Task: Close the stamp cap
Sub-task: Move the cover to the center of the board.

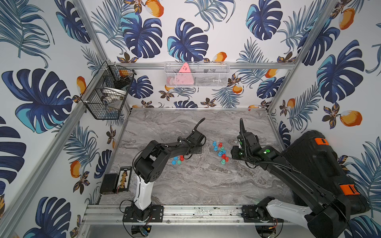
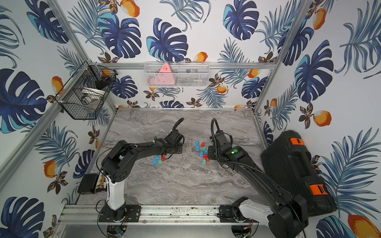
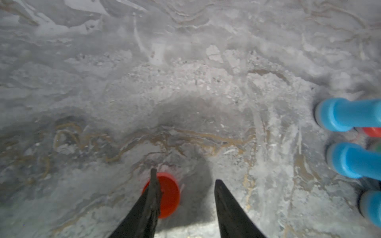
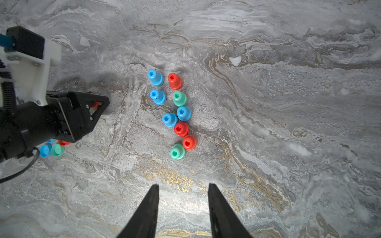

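Left tool (image 3: pixel 185 176) open over red cap (image 3: pixel 169 195); right tool (image 4: pixel 183 185) apart; stamps (image 4: pixel 183 113) far from table (image 1: pixel 206 181) edges.

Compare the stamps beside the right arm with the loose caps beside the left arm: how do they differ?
Shape: the stamps are tall, stepped, narrow-necked bodies standing upright; the caps are short rounds lying flat. Number: nine stamps in a tight cluster; four caps show on the table, and more may be hidden under the left arm. Shared: both come in red, blue and green.
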### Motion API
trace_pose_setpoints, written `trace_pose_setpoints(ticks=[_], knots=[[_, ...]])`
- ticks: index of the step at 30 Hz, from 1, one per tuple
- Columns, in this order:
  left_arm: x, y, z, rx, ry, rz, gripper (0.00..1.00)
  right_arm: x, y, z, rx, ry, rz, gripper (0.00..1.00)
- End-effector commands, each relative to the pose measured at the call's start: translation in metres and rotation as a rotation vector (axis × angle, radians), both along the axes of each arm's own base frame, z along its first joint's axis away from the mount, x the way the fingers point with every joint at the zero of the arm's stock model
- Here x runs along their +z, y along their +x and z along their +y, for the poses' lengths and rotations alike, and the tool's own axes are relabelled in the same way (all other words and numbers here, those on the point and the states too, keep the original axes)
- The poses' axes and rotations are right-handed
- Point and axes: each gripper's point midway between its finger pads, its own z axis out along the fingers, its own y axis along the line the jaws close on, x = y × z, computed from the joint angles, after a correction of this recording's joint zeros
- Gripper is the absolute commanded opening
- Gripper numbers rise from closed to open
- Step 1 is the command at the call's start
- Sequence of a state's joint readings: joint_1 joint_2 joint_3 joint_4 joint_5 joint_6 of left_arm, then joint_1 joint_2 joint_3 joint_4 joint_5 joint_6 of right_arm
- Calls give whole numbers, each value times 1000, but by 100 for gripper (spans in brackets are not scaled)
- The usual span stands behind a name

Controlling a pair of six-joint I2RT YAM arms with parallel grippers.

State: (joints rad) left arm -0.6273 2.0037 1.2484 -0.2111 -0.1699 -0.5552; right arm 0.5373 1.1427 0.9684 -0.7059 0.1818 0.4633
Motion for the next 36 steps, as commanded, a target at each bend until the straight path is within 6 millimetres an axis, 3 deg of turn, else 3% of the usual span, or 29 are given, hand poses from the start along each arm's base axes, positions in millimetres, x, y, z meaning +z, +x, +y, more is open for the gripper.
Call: trace_pose_setpoints(ticks=[1,12,27,36], knots=[[-33,-48,-3,-24,22,206,47,0,-6,-6,-20,-10,12,43],[-44,-78,-29,-90,63,215,47,-1,-9,-6,-24,1,16,43],[-14,-79,-24,-85,91,153,48,-2,-7,0,-11,13,36,45],[26,-75,-35,-101,53,78,52,-5,-2,3,0,-4,52,52]])
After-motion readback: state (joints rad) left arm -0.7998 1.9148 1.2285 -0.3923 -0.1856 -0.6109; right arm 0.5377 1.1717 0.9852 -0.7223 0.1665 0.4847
